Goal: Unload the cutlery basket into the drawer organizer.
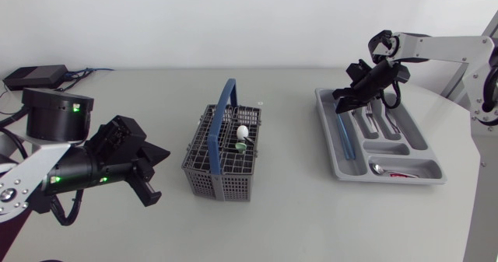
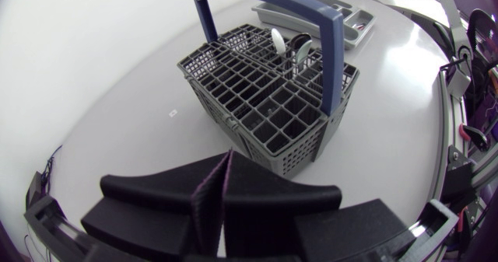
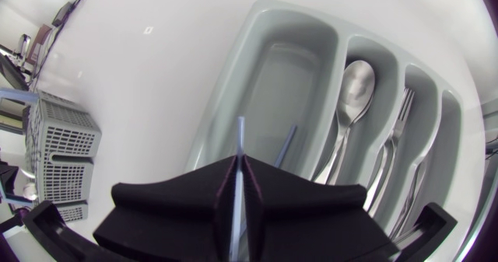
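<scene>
Your left gripper [image 2: 227, 165] is sitting clenched and empty just short of the basket [image 1: 204, 167], where a white spoon [image 1: 243, 131] is standing beside the blue handle. At the organizer [image 1: 389, 179], your right gripper [image 3: 239, 165] is pinching a thin blue stick [image 3: 239, 134] over the long outer compartment [image 3: 272, 75], where a second blue stick [image 3: 287, 144] is already lying. Keep it running parallel to that trough, be lowering until it is nearly touching the floor, then release so nothing is bouncing across the divider.

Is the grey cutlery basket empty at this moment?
Not empty: the grey mesh basket with a blue handle holds a white spoon and at least one more utensil, standing beside the handle.
</scene>
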Robot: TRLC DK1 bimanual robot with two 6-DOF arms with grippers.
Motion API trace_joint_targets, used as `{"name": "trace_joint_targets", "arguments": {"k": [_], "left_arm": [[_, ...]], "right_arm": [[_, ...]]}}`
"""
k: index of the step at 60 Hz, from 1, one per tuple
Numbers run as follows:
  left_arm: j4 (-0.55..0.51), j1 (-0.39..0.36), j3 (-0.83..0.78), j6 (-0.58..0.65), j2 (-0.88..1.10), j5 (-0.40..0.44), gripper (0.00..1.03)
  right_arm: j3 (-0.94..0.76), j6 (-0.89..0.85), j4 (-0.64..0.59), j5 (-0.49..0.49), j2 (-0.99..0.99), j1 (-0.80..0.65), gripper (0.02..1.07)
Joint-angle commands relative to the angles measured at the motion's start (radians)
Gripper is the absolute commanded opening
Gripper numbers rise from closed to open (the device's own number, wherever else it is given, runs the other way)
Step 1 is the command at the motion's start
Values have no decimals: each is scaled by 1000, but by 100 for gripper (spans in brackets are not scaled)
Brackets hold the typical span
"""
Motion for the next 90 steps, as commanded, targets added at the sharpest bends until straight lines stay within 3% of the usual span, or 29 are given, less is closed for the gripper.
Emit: {"name": "trace_joint_targets", "arguments": {"k": [1, 5, 8, 21, 35, 37, 47, 59, 76, 90], "left_arm": [[3, 2, -19, 16, 2, 5, 21], [3, 0, -28, 16, -3, 5, 21], [0, -2, -41, 16, -12, 5, 21], [-9, -31, -74, 26, -37, 12, 21], [12, -104, -80, 33, 14, 12, 21], [21, -118, -79, 33, 34, 12, 21], [81, -141, -70, 31, 140, 12, 21], [136, -149, -68, 26, 198, 12, 21], [209, -123, -62, 22, 241, 12, 21], [250, -72, -34, 36, 296, 12, 21]], "right_arm": [[-27, 33, 43, 36, -6, -3, 44], [-101, 35, 103, 68, -76, 18, 75], [-176, 35, 169, 105, -148, 44, 87], [-349, 47, 287, 77, -331, 181, 88], [-322, 85, 340, 25, -302, 303, 87], [-297, 96, 340, 5, -273, 311, 84], [-191, 131, 340, -81, -159, 333, 45], [-108, 156, 330, -141, -64, 362, 13], [8, 170, 202, -312, 36, 400, 12], [-156, 107, 167, -409, -90, 391, 10]]}}
